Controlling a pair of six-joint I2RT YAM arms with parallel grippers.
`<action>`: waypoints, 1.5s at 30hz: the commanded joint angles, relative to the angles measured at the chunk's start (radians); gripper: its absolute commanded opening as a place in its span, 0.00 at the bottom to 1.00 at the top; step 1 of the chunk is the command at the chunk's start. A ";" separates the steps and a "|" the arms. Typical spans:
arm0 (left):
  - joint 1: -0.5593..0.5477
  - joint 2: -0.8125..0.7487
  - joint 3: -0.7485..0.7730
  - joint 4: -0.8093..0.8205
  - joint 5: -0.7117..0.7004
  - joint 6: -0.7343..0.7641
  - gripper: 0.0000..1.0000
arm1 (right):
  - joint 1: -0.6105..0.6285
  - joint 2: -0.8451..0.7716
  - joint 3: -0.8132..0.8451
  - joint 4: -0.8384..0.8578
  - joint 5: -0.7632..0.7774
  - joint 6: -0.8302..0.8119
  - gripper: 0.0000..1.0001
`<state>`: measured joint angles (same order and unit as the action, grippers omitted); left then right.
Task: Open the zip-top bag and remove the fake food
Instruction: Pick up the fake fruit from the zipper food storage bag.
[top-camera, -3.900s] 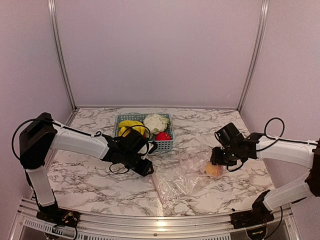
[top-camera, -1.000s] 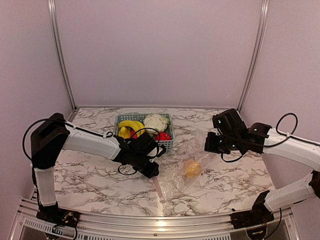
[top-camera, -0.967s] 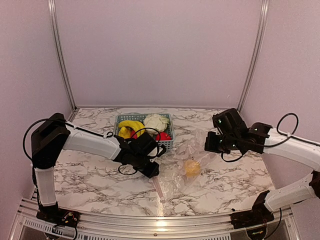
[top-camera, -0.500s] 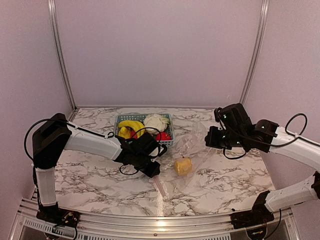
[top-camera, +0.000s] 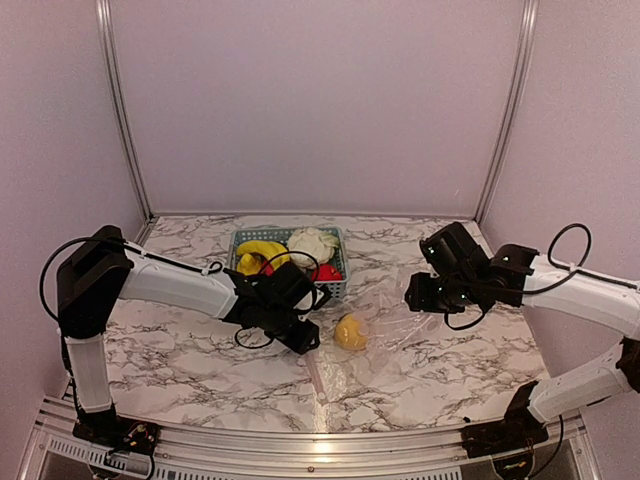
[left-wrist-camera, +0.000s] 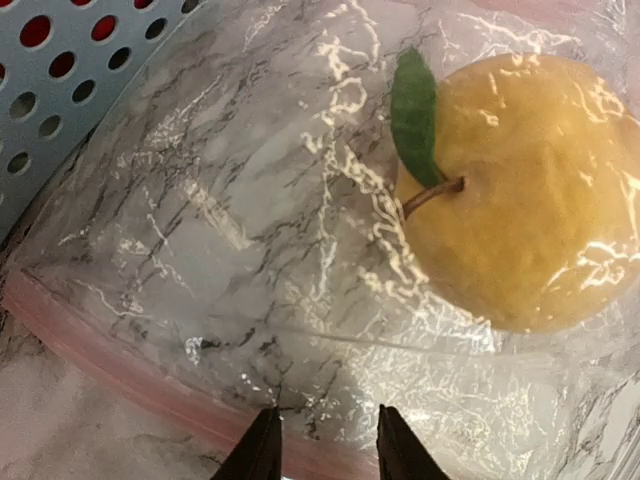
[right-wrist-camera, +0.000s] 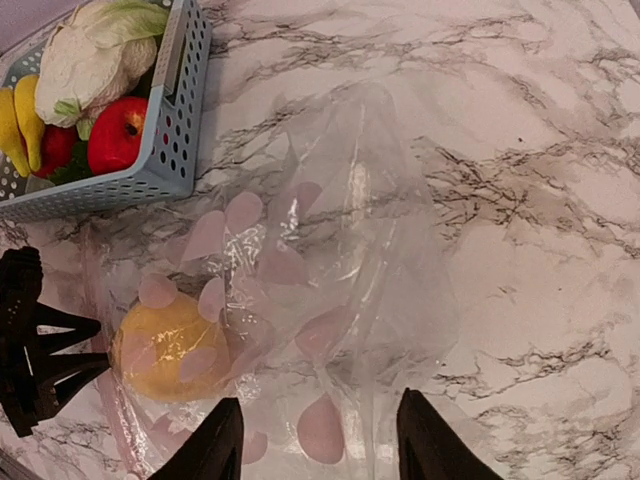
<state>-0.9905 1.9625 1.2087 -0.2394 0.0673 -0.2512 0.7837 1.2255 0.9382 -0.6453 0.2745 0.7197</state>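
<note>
My right gripper (right-wrist-camera: 318, 425) is spread, with the zip-top bag (right-wrist-camera: 360, 200) flat just ahead. My left gripper (left-wrist-camera: 322, 450) is narrowly parted at the bag's zipper edge; I can't tell if it's pinching. The fake food (left-wrist-camera: 520, 190) is ahead-right, inside.

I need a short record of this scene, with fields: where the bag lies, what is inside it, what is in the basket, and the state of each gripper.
bag: clear zip-top bag lies on the marble table, beside the blue basket
in bag: one yellow fruit with a green leaf
in basket: bananas, cauliflower, red apple
left gripper: jaws apart, tips at the bag's pink zipper edge
right gripper: open above the bag, holds nothing
</note>
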 joint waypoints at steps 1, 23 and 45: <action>-0.001 -0.113 -0.021 0.017 -0.029 -0.003 0.40 | 0.008 0.008 0.067 -0.109 0.095 -0.013 0.55; 0.067 -0.257 -0.234 0.038 -0.094 -0.035 0.42 | 0.068 0.174 0.186 -0.013 0.006 -0.083 0.26; 0.009 -0.096 -0.147 0.078 -0.043 -0.026 0.38 | 0.071 0.380 0.096 0.214 -0.131 -0.083 0.10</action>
<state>-0.9665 1.8332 1.0122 -0.1772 0.0231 -0.2813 0.8459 1.5822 1.0557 -0.4854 0.1642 0.6277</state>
